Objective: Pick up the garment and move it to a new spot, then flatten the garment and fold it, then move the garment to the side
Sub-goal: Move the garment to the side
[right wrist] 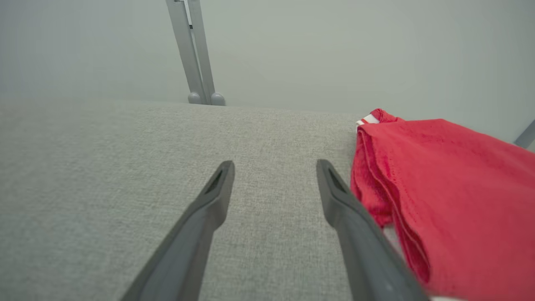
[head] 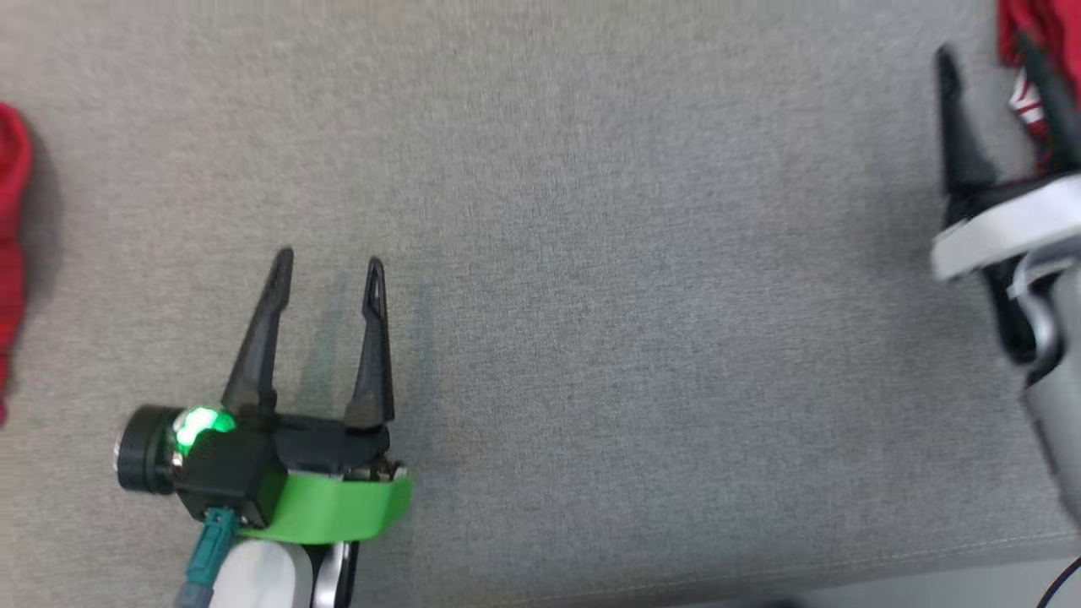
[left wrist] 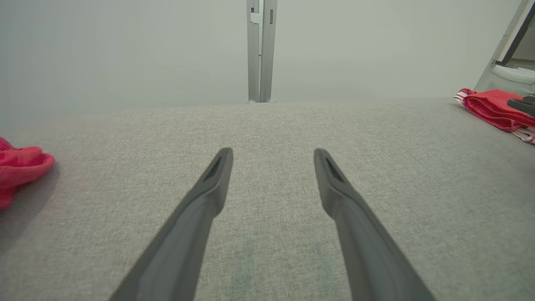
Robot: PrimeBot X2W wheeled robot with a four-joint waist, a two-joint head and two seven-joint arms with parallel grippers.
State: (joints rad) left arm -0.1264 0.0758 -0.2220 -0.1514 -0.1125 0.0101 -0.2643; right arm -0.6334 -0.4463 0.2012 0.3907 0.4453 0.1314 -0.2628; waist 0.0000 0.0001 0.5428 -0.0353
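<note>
A folded red garment with white-striped trim lies at the right end of the grey fabric surface; it also appears in the head view's top right corner and far right in the left wrist view. My right gripper is open, with nothing between its fingers; one finger lies along the garment's left edge. A second, crumpled red garment sits at the left edge. My left gripper is open and empty over bare fabric, well apart from both garments.
A grey metal post stands behind the surface's far edge against a pale wall. The surface's front seam runs along the bottom right, with a dark cable beyond it.
</note>
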